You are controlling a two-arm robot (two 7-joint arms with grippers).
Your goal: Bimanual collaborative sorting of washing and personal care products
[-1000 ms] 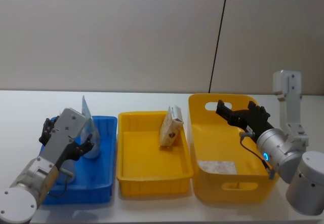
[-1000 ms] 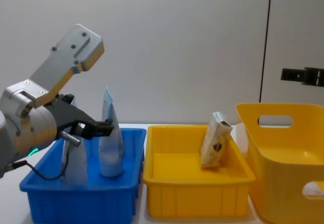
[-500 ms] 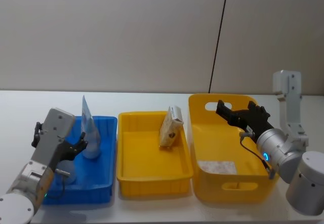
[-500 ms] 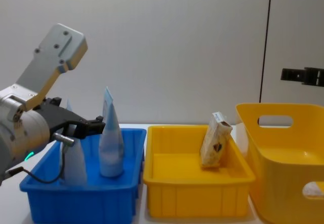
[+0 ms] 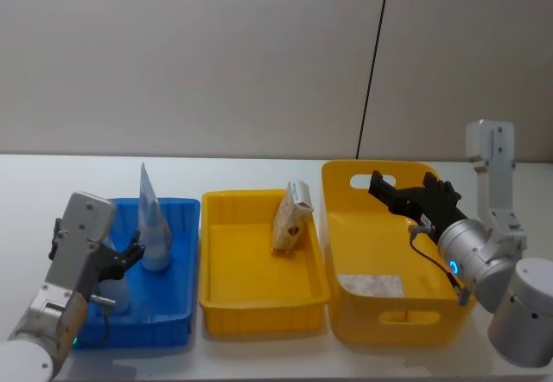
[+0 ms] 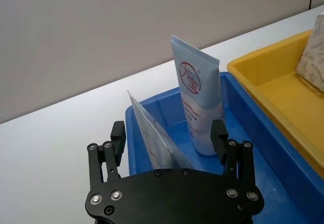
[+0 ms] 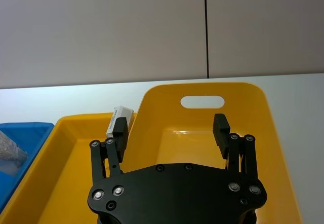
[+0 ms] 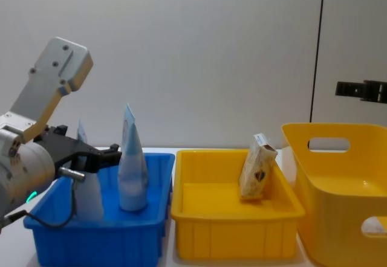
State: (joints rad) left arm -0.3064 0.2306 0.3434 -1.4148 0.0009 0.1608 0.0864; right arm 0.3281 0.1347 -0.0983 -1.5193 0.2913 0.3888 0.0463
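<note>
Pale blue squeeze tubes (image 8: 132,176) stand crimped end up in the blue bin (image 5: 177,270) at the lower left of the head view. The taller tube (image 5: 152,226) is near the bin's middle and the second tube (image 6: 152,133) is close in front of the left gripper (image 6: 168,134). Its jaws are spread and grasp nothing. From that I judge the step to be lining this gripper up to grasp a tube. That is best done with the jaws kept wide and moved forward around the tube before they close, since upright tubes should topple at a brush. The middle yellow bin (image 5: 251,265) holds the white carton (image 5: 292,216), leaning toward its right wall. The right gripper (image 5: 408,188) hovers, jaws released and empty, over the deep yellow bin (image 5: 363,326), whose floor shows a pale patch (image 5: 369,284) I cannot identify
</note>
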